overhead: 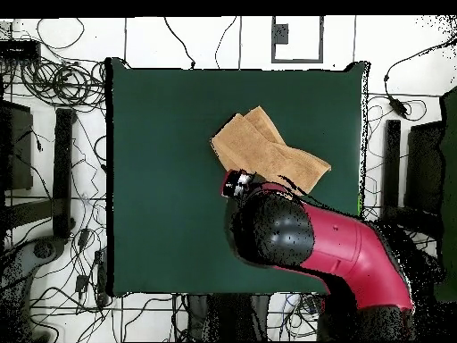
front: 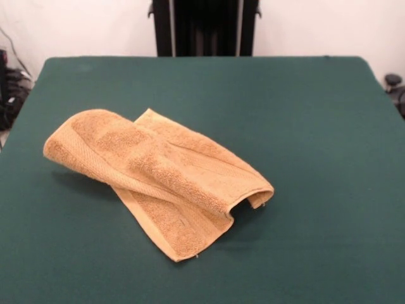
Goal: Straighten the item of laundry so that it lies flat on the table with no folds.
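The item of laundry (front: 158,177) is an orange-tan terry towel lying left of centre on the green table (front: 316,126). It is folded over itself, with a thick upper layer lying diagonally across a flatter lower layer, and one corner points toward the near edge. From overhead, the towel (overhead: 268,152) lies right of centre on the table (overhead: 161,179). The red and black arm (overhead: 312,237) hangs high over it and hides its near edge. The gripper end (overhead: 236,183) shows as a small black and white piece beside the towel. The front view shows no arm.
Cables and dark stands (overhead: 62,134) crowd the floor on both sides of the table in the overhead view. Dark equipment (front: 9,88) stands off the table's left edge in the front view.
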You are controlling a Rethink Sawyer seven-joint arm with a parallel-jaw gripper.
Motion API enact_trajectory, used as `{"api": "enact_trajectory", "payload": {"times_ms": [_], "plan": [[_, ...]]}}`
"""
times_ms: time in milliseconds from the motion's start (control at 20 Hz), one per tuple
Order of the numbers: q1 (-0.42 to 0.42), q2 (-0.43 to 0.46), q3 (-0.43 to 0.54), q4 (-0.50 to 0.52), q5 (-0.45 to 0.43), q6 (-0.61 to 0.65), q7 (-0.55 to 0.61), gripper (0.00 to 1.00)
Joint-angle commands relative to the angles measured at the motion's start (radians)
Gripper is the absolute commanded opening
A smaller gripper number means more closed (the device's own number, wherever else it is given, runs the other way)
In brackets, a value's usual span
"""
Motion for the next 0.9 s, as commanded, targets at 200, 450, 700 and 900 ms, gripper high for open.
{"api": "enact_trajectory", "payload": {"times_ms": [200,450,700,900], "plan": [[0.009,0.201,0.049,0.190,0.026,-0.271,0.182,1.00],[0.035,0.302,0.008,0.163,-0.006,-0.367,0.192,1.00],[0.039,0.382,-0.006,0.159,-0.017,-0.467,0.193,1.00],[0.036,0.441,-0.008,0.157,-0.022,-0.540,0.194,1.00]]}}
